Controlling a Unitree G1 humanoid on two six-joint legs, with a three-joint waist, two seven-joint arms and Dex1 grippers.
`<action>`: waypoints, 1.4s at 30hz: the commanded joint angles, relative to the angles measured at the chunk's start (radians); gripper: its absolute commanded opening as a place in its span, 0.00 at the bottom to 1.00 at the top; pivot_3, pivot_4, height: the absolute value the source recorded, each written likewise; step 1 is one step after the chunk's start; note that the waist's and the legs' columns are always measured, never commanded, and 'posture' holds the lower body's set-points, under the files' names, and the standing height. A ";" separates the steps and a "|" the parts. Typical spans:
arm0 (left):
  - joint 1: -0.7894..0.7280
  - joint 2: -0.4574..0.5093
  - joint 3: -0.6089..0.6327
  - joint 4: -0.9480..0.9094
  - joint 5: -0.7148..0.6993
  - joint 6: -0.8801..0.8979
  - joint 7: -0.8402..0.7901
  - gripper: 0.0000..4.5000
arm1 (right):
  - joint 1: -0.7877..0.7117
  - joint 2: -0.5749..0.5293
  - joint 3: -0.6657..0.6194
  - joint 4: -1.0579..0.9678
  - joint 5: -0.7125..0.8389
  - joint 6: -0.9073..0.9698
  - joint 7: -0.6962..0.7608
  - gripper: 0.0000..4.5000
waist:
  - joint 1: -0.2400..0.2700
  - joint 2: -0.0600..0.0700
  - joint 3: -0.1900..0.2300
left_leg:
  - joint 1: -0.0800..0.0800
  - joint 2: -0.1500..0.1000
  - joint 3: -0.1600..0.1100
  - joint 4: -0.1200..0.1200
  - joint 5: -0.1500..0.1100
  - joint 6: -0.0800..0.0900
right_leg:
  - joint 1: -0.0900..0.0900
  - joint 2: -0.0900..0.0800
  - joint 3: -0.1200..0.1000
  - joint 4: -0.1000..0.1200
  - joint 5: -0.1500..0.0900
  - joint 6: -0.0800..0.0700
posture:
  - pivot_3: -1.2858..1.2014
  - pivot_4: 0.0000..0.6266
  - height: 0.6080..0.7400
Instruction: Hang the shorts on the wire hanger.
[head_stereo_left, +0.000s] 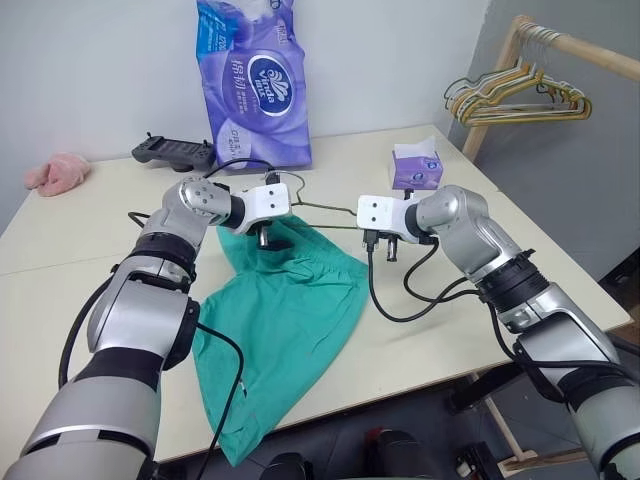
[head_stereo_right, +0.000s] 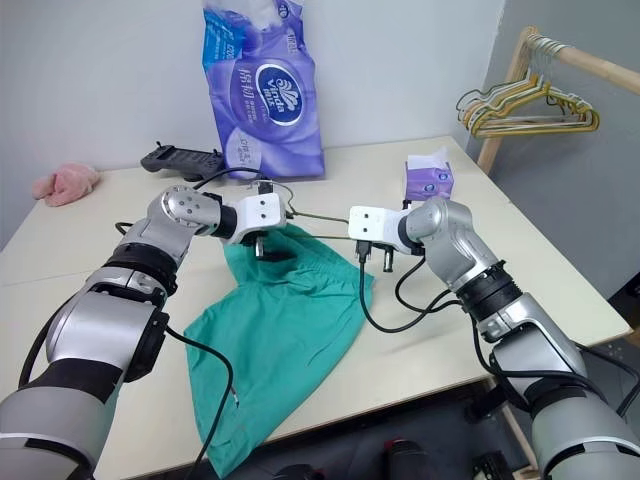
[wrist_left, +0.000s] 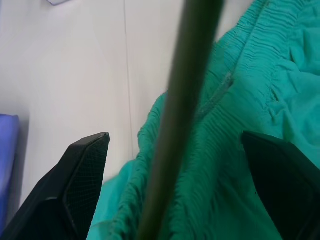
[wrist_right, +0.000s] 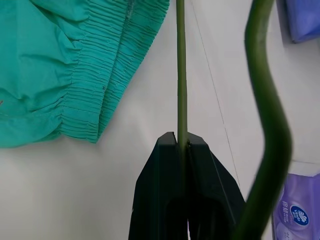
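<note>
The teal-green soft cloth shorts lie spread on the pale table, with one leg hanging over the near edge and the gathered elastic waistband at the far end, under the two hands. Above the waistband the left hand is released, its two black fingers standing wide apart on either side of a wire of the thin olive-gold wire hanger, not touching it. The right hand is clenched on this wire hanger, the wire pinched between its closed fingertips, and the hanger stretches between the two hands just above the cloth. Farther on the table stand a small purple tissue box, a black controller and a tall purple pack of tissue rolls. A small pink fuzzy cloth lies at the far left.
</note>
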 joint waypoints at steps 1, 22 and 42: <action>-0.041 0.000 -0.003 0.003 0.009 0.010 -0.014 0.87 | -0.029 0.003 -0.027 -0.051 0.006 -0.013 0.005 0.00 | 0.000 0.000 0.000 | 0.000 0.000 0.000 0.000 0.000 0.000 | 0.000 0.000 0.000 0.000 0.000 0.000 | 0.48 0.05 1.00; -0.052 -0.008 0.062 0.006 -0.060 0.086 -0.055 0.01 | -0.040 -0.007 -0.033 -0.049 0.007 -0.018 0.010 0.00 | -0.001 0.000 0.000 | 0.000 0.000 0.000 0.000 0.000 0.000 | 0.000 0.000 0.000 0.000 0.000 0.000 | 0.48 0.04 1.00; -0.028 0.007 0.066 -0.027 -0.058 0.065 -0.098 0.67 | -0.046 -0.012 -0.035 -0.044 0.002 -0.042 0.016 0.00 | -0.004 0.000 0.000 | 0.000 0.000 0.000 0.000 0.000 0.000 | 0.000 0.000 0.000 0.000 0.000 0.000 | 0.49 0.01 1.00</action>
